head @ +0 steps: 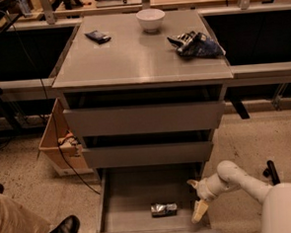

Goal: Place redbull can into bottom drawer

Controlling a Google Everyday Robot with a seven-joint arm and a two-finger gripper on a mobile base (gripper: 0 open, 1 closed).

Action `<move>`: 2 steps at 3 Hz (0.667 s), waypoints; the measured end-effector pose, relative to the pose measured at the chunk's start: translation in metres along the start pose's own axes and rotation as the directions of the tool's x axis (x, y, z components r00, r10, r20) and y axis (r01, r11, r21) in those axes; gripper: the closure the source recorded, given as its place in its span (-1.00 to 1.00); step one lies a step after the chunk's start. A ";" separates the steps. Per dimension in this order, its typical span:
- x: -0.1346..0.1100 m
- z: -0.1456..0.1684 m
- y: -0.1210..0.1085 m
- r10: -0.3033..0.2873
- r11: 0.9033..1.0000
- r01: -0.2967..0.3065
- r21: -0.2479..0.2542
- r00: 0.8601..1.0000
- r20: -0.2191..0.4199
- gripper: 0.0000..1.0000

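From where I stand, the redbull can (163,209) is already down in the bottom drawer (133,191), which is pulled right out. It lies on its side on the drawer floor, towards the near edge and about midway across, with its long axis running left to right.

The gripper (195,200) hangs at the right side of the drawer, close to the right wall. Its fingers (200,211) are spread wide with nothing between them. The can is to the left of those fingers, close but clearly not touching, and its right end points at them.

The one arm (238,178) reaches in from the right. To my eye the placing looks done. Any way out would be up and to the right, away from the can, minding the drawer wall beside the fingers.
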State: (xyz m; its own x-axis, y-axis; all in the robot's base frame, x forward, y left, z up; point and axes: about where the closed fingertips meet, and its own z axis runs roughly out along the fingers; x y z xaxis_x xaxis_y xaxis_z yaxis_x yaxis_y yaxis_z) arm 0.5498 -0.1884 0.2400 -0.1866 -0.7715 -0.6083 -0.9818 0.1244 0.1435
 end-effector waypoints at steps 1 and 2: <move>-0.003 -0.078 0.012 0.002 0.994 -0.002 0.108 1.000 -0.007 -1.00; -0.016 -0.098 0.038 -0.025 0.996 0.027 0.089 0.999 -0.030 -1.00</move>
